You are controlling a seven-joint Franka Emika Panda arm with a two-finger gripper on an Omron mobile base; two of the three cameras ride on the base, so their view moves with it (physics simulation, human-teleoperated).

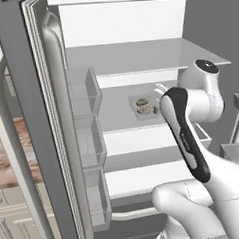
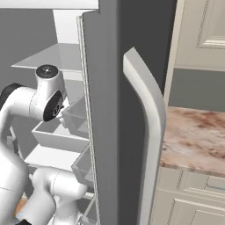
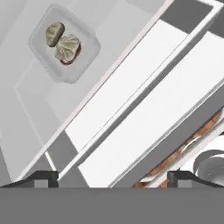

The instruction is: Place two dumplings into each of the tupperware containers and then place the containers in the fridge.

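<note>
Left base view: fridge (image 1: 137, 55) open; tupperware container (image 1: 136, 101) on middle shelf w/ two dumplings (image 1: 144, 106) inside; arm (image 1: 187, 137) just in front of that shelf, partly covering container.

Right base view: fridge door (image 2: 110, 110) edge-on, handle (image 2: 149, 132) on its right; counter (image 2: 193, 136) right of the door.

Hand view: gripper (image 3: 113, 177) fingers spread wide, holding nothing; container w/ dumplings well apart from the fingertips, flat on the shelf.

A shallow pale grey tupperware container (image 3: 64, 43) with rounded corners lies flat on a middle shelf of the tall grey fridge (image 1: 137, 55), whose door stands open. Two small creased tan-beige dumplings (image 3: 62, 41) sit inside it, touching each other. In the left base view the container (image 1: 145, 107) lies around the shelf's middle.
</note>
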